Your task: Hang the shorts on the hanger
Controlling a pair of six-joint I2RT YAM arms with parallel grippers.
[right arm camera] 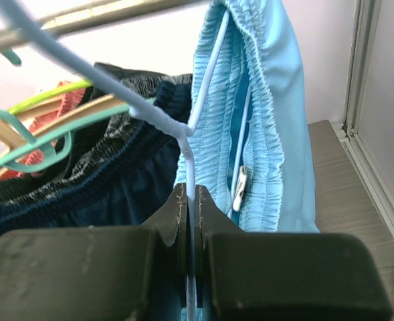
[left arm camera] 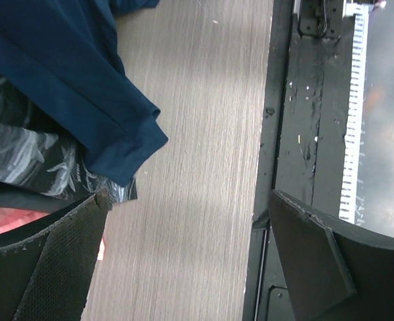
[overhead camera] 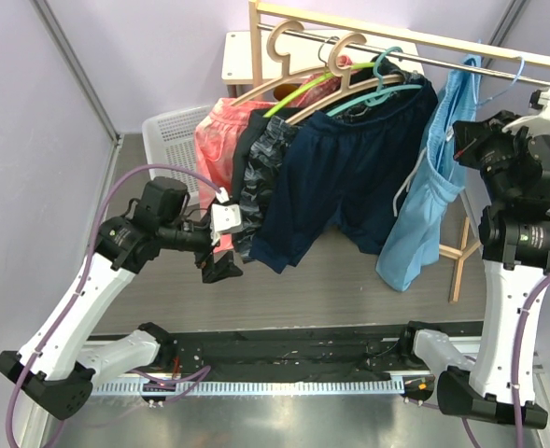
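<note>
Right claw (right arm camera: 190, 214) is pinched shut on the hanger (right arm camera: 158, 119) wire. The shorts (right arm camera: 270, 134) hang over the hanger, up by the rail (overhead camera: 424, 58), so the job looks nearly done. Letting go seems to be what is left. Left claw (left arm camera: 186, 200) is wide open and holds nothing, above the surface (left arm camera: 197, 100). Other clothes (overhead camera: 220, 149) hide the inside of the white basket (overhead camera: 167, 131).

Sky-blue shorts (overhead camera: 424, 219); pale-blue hanger (right arm camera: 189, 167); navy shorts (overhead camera: 349, 177)
</note>
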